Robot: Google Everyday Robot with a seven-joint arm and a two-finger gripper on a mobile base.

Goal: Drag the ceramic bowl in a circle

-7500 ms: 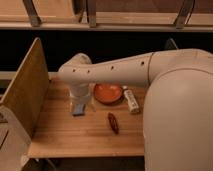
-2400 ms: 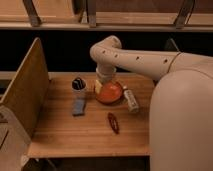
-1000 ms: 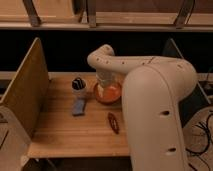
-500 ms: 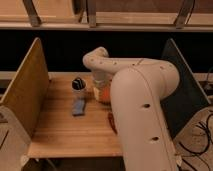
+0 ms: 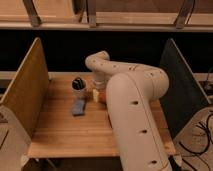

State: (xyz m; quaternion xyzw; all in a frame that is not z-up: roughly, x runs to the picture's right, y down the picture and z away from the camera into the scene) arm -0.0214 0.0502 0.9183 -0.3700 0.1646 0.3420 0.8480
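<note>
Gripper [image 5: 98,90] down at the left rim of the ceramic bowl [image 5: 101,98], jaws spread wide. No telling whether touching the bowl or only just above it.

Nearest, in front of the bowl and to its right: thick white arm [image 5: 135,117]. Rises from the bottom edge, covers much of the right half of the wooden table [image 5: 60,131], bends over just beyond the bowl and drops to the gripper. Hides most of the bowl and leaves only an orange-red sliver showing, at the far middle of the tabletop.

Low and well to the right of the bowl, off the table: dark cables [image 5: 202,125].

In front of the bowl and to its left: blue sponge [image 5: 79,107], flat on the wood, near but apart.

Left of the bowl and a little beyond it: small white cup [image 5: 78,83] with a dark top, upright, just beside the gripper, apart from the sponge.

Well to the left of the bowl: upright wooden side board [image 5: 25,87] along the table's edge. Well to the right: dark side panel [image 5: 179,82], likewise upright.

Beyond the bowl: dark gap, then a pale wooden rail [image 5: 115,24] across the top.
</note>
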